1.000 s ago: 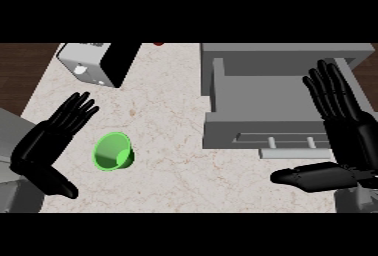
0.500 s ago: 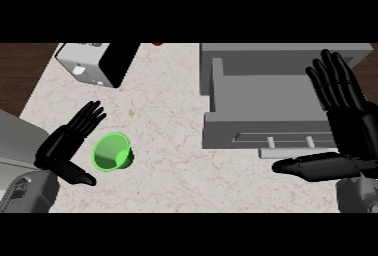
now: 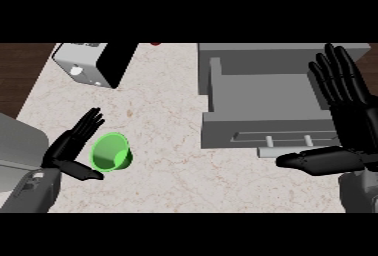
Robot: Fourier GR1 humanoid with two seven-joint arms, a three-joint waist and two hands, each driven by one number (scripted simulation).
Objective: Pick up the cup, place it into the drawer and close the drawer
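Just beside the green cup (image 3: 111,152), left hand (image 3: 68,150) with straight fingers, thumb apart; right hand (image 3: 353,131), fingers spread, over the open drawer (image 3: 236,132).

- The left hand (image 3: 72,149) and the right hand (image 3: 348,120) are both black, a little shiny, with long slim fingers and a thicker thumb.
- The left forearm (image 3: 29,189) and the right forearm (image 3: 362,192) are the 2 grey parts, smooth and rounded.

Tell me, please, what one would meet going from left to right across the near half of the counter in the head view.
left hand → green cup → open drawer → right hand
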